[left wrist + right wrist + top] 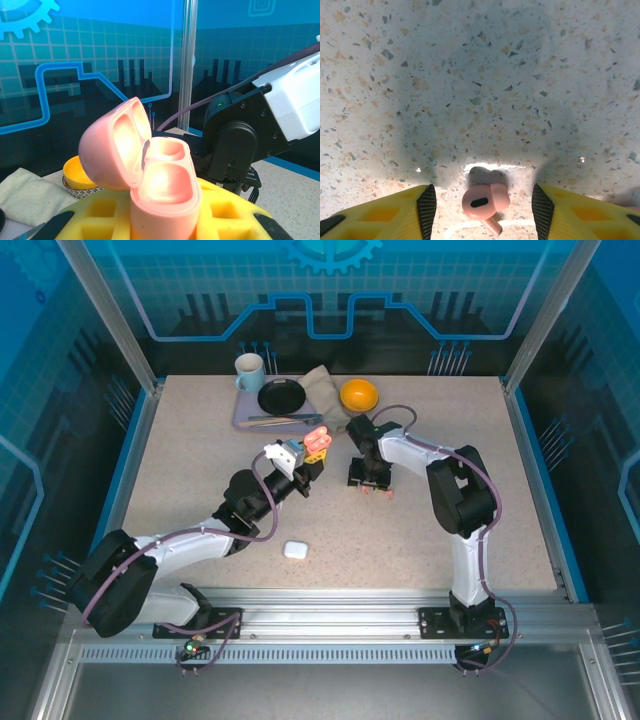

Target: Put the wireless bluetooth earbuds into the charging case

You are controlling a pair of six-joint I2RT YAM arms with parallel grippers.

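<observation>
Earbud pickup is looking like the step in hand. Everything is resting on a speckled beige stone-look surface [200,470], where a small rounded white plastic case [295,549] is sitting, apparently closed, near the arm bases.

The left gripper [165,222] is clamping its yellow padded fingers [100,220] on the base of a glossy pink rounded charging case [165,192] and holding it raised above the surface. Its hinged lid is tipping open, and both pockets are looking empty (glare is making the deeper parts hard to read).

The right gripper [483,210] is hovering low with its jaws standing apart. A tiny pink plastic earbud [481,201] is lying on the surface between them, its stem pointing toward the bottom of the wrist view and, as far as I can tell, touching neither finger.

To do this well, the right gripper should be coming straight down until the pads are flanking the bulb, then closing slowly across the bulb rather than the thin stem. A smooth little piece like this is likely to roll or squirt out under a fast pinch. Leaving the stem free should be making the later drop into a pocket easier, provided the left gripper is holding the case steady.
</observation>
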